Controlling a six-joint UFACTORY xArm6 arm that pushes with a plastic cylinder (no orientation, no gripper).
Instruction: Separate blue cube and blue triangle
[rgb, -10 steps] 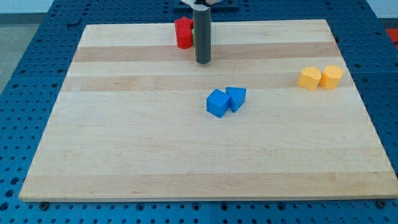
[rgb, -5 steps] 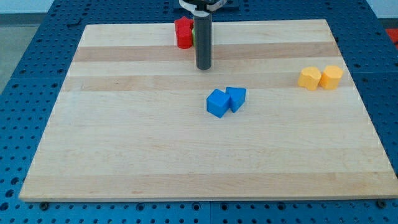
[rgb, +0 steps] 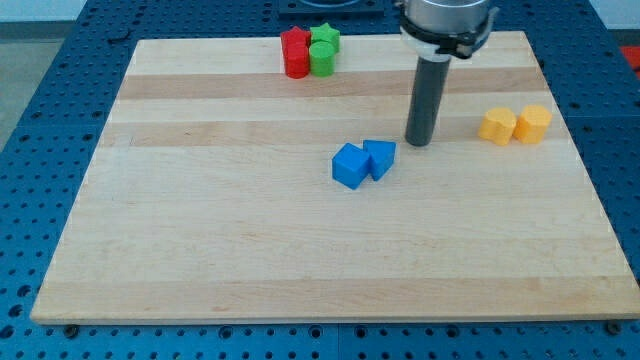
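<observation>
Well, our counter (rgb: 200, 250) is a pale wooden board, and most of its surface lies bare, with wide open room across the view's left half and along the whole bottom edge. We carry a plain dark rod as our tool, with nothing on it that opens or shuts, and my tip (rgb: 418, 143) rests on the wood just to the view's right of the blue pair, a little above them and not touching either. The blue cube (rgb: 350, 166) and the blue triangle (rgb: 380, 158) sit pressed together near the middle, cube on the view's left, well away from every edge. Two yellow blocks (rgb: 514, 125) stand side by side near the right edge. Close to the top edge, a red block (rgb: 295, 53) touches a green block (rgb: 323, 50), far from the tip.
</observation>
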